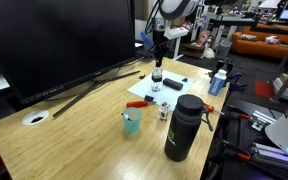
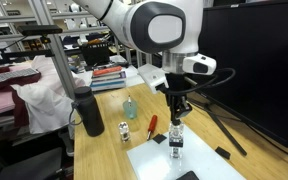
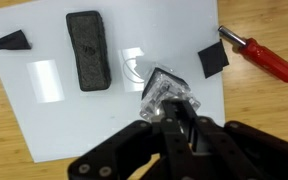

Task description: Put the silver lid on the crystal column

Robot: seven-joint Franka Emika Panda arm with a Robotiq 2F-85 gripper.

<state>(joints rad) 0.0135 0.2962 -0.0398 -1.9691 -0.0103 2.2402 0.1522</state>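
In an exterior view the pincer (image 1: pixel 157 62) hangs nearly closed straight above the crystal column (image 1: pixel 157 80). The column stands upright on a white sheet (image 1: pixel 176 88) on the counter (image 1: pixel 74 140). A teal cup (image 1: pixel 132 122) and a black bottle (image 1: pixel 183 127) stand nearer to the camera.

In an exterior view the nearly closed pincer (image 2: pixel 176 112) is just over the crystal column (image 2: pixel 175 142), and a red screwdriver (image 2: pixel 151 124) lies near.

In the wrist view the pincer (image 3: pixel 174 118) has its tips slightly apart over the crystal column (image 3: pixel 166 93). A black block (image 3: pixel 88 50) lies on the white sheet (image 3: pixel 44 110). Whether the silver lid sits between the tips, I cannot tell.
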